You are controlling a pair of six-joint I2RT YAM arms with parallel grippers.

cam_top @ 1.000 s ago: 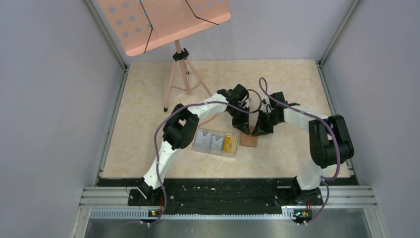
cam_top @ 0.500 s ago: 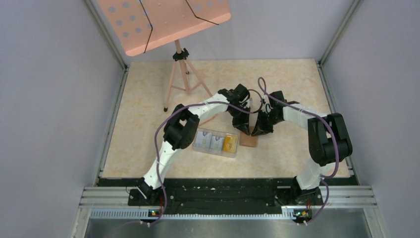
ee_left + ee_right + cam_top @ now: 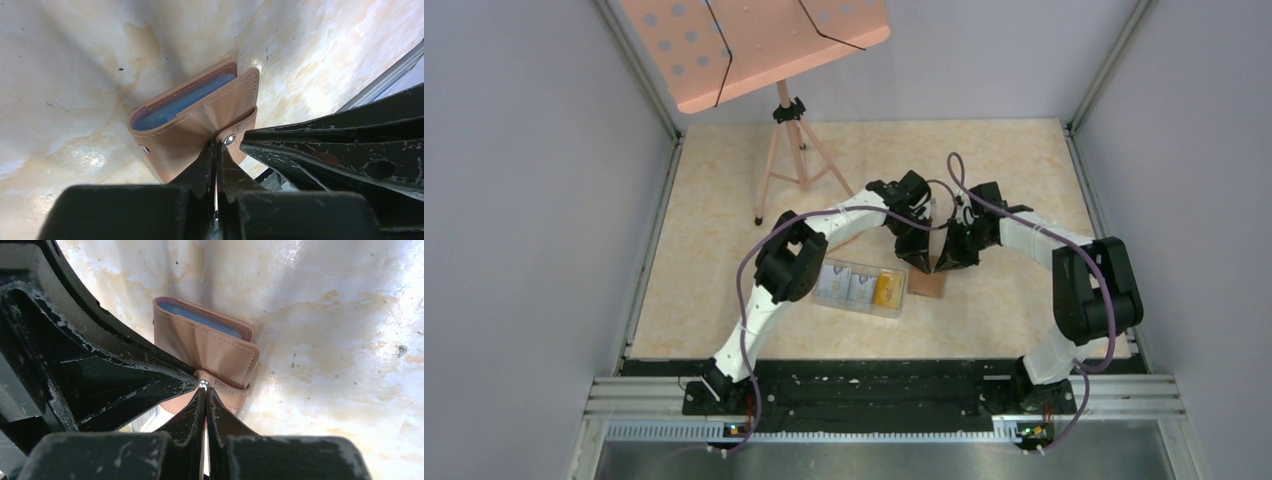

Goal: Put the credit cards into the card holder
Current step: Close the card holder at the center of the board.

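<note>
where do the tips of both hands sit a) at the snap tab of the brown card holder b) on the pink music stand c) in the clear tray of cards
a: the wrist views show the shut left hand and right hand meeting at the snap tab of the card holder

From above, we lose part of the brown leather card holder (image 3: 927, 285) under the black left gripper (image 3: 920, 264) and the black right gripper (image 3: 943, 264), so we can't tell where their tips land. On the left wrist view, our own fingers (image 3: 200, 170) cover its near corner. The pale blue plastic cards (image 3: 185, 100) inside show only an edge. Marks on the pale credit cards (image 3: 861, 288) in the clear plastic tray (image 3: 856, 309) are too small to read. The pink perforated music stand (image 3: 754, 45) runs off the top.
</note>
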